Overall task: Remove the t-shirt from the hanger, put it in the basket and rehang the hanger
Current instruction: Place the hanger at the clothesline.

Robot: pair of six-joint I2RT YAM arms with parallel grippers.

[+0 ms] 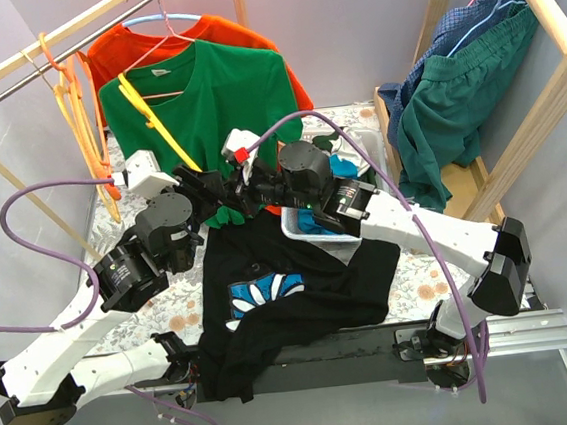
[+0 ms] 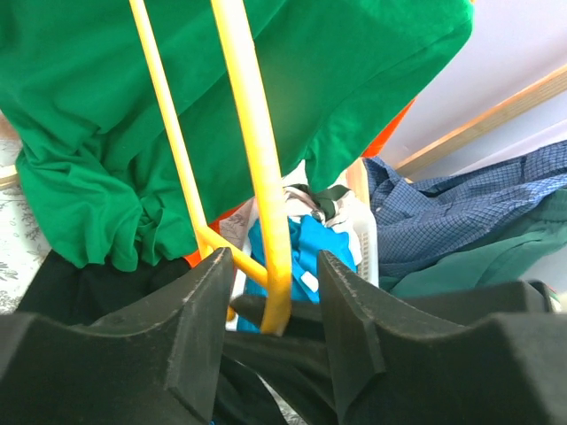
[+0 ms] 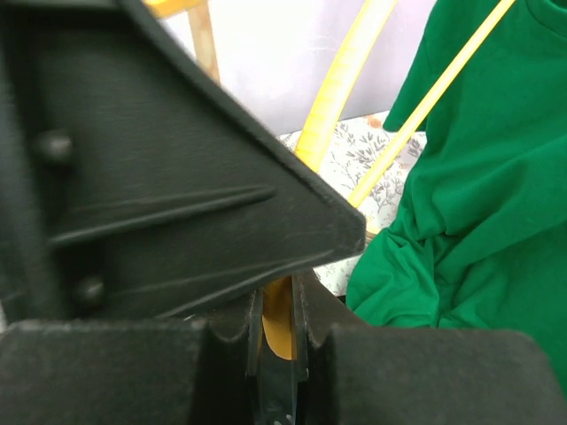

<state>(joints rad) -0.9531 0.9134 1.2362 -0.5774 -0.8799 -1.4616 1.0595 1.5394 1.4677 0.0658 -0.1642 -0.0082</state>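
A green t-shirt [image 1: 222,98] hangs from the rail at the back. A bare yellow hanger [image 1: 160,129] slants across its front, and its lower end reaches down to both grippers. My right gripper [image 3: 279,305] is shut on that lower end of the hanger [image 3: 341,80]. My left gripper [image 2: 275,266] stands open around the same hanger bar [image 2: 252,133], with a gap on each side. The two grippers meet at the green shirt's hem [image 1: 225,213]. A black t-shirt [image 1: 291,292] with a blue print lies flat on the table below them.
An orange t-shirt [image 1: 236,31] hangs behind the green one. Orange hangers [image 1: 79,122] dangle from the left rail. A white basket [image 1: 311,232] with blue cloth sits under the right arm. A blue checked shirt [image 1: 447,36] and a dark green garment [image 1: 454,106] drape over the right rack.
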